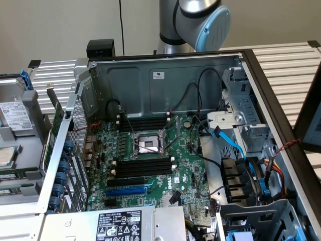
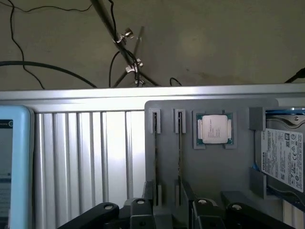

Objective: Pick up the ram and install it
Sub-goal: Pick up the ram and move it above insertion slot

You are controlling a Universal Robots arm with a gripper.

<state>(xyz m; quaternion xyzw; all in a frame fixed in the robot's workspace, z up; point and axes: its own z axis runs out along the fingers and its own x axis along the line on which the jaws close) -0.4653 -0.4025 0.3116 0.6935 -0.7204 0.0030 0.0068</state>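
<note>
In the wrist view my gripper (image 2: 168, 194) hangs open over a grey holder tray (image 2: 219, 176), its black fingers (image 2: 149, 192) apart on either side of the tray's two narrow grooves. The ram (image 2: 179, 152) stands on edge in one groove as a thin dark strip; a similar thin edge (image 2: 155, 148) fills the groove beside it. Nothing is gripped. In the exterior view the open computer case shows the motherboard (image 1: 185, 170) with empty black memory slots (image 1: 145, 165) beside the CPU socket (image 1: 148, 145), with the robot arm (image 1: 198, 22) behind the case.
A loose processor (image 2: 213, 130) and a hard drive (image 2: 286, 152) lie in the same tray. Ribbed aluminium table (image 2: 90, 157) is beside it. Inside the case are a blue slot (image 1: 125, 191), black and blue cables (image 1: 228, 143) and a drive cage (image 1: 246, 181).
</note>
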